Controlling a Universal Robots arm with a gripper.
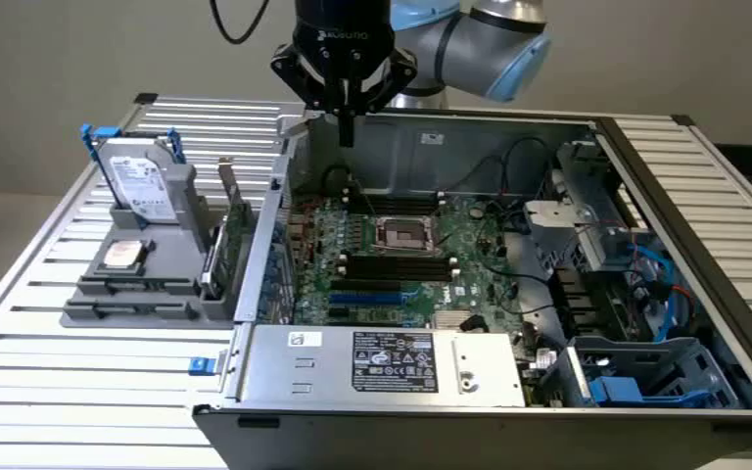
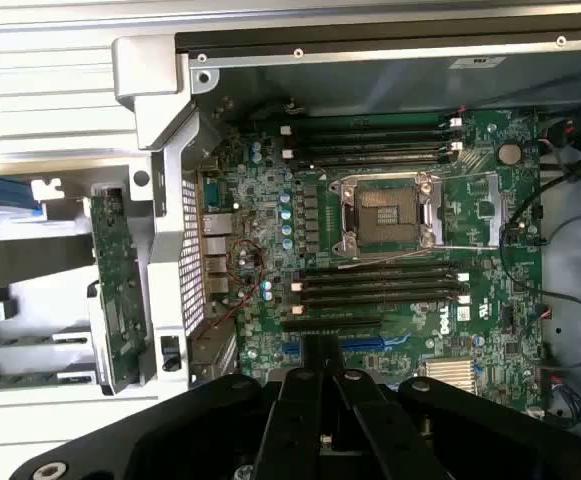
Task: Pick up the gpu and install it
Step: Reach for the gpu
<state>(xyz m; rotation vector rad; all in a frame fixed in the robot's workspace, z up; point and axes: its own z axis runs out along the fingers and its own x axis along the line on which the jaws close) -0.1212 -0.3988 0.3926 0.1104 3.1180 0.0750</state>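
Exterior view shows the arm (image 1: 481, 34) pointing straight down over the computer case (image 1: 481, 147), its gripper (image 1: 346, 135) empty with jaws pressed together; the motherboard (image 2: 480, 300) is marked Dell.

ribbed, matt silvery metal for the table (image 1: 36, 372); dull grey sheet metal for the computer case (image 1: 481, 147). green circuit board on the motherboard (image 1: 390, 264) and the gpu (image 1: 223, 253). matt grey plastic on the holder (image 1: 141, 294), matt black on the gripper (image 1: 346, 137).
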